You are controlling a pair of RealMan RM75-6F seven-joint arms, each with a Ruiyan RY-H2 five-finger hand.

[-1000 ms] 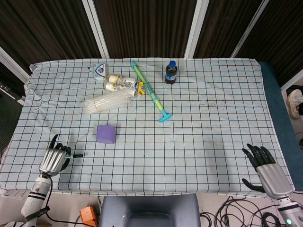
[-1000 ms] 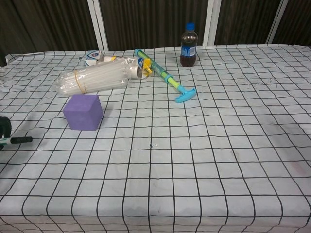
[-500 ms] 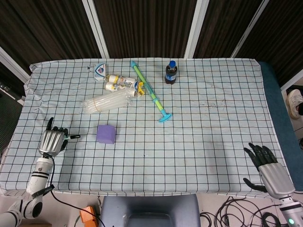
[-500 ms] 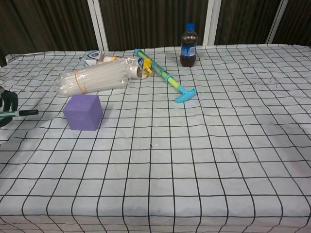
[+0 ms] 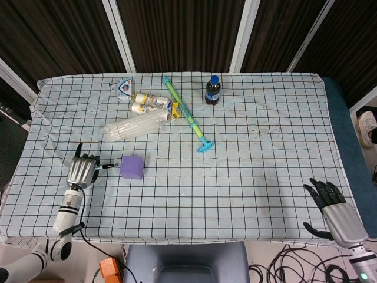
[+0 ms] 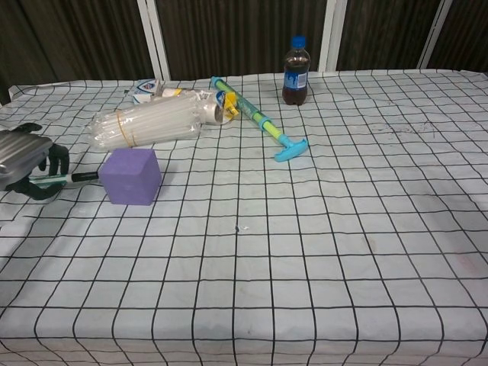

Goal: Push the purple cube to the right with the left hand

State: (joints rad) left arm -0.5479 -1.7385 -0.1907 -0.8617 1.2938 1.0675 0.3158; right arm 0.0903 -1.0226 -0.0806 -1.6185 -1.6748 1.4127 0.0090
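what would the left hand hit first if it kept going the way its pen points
The purple cube. The left hand sits just beside the cube's left face, its pen aimed at it. In the chest view the pen's tip looks at or nearly on that face; contact is unclear.

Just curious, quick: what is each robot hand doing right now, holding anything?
Left robot hand: holds a pen, its tip pointed toward the purple cube.
Right robot hand: open, empty.

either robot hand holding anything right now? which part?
Yes, the left. Left robot hand holds a pen pointed toward the purple cube's left face, at or near contact. Right robot hand is empty, fingers apart.
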